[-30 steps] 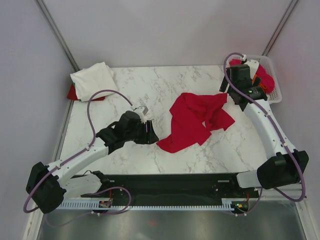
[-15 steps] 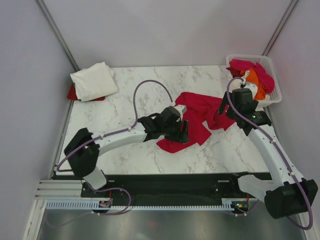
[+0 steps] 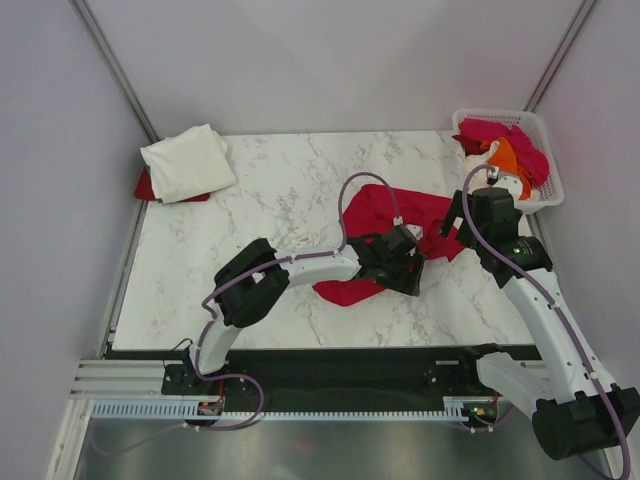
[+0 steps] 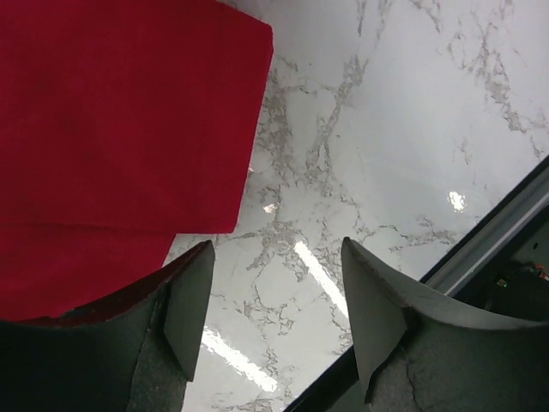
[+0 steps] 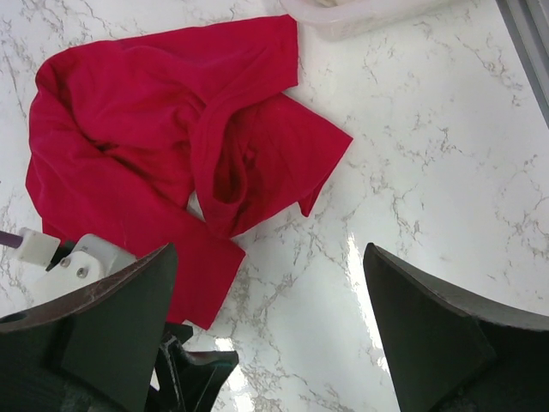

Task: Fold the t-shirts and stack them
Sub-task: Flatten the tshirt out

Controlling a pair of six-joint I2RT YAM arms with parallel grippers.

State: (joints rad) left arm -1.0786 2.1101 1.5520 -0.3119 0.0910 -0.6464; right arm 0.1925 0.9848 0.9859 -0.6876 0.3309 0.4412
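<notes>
A crumpled crimson t-shirt [image 3: 400, 212] lies spread on the marble table [image 3: 290, 180], right of centre. My left gripper [image 3: 408, 275] reaches across to its near right hem, jaws open over bare marble; in the left wrist view [image 4: 276, 249] the shirt's corner [image 4: 120, 129] lies just beyond the left finger. My right gripper [image 3: 458, 222] hovers wide open beside the shirt's right sleeve; in the right wrist view [image 5: 270, 253] the red t-shirt [image 5: 171, 129] lies ahead and to the left. A cream-white folded t-shirt [image 3: 186, 160] rests on a red one [image 3: 146, 188] at the far left corner.
A white lattice basket [image 3: 545, 185] at the far right corner holds pink [image 3: 500, 132] and orange [image 3: 507, 157] t-shirts; its corner [image 5: 360, 13] shows in the right wrist view. The table's near edge [image 4: 489, 245] runs close to my left gripper. The left arm's cable [image 3: 350, 190] loops over the shirt.
My left arm swept right across the table to the red shirt's near right hem, its jaws now closing. My right arm came away from the basket, down beside the shirt's right side.
</notes>
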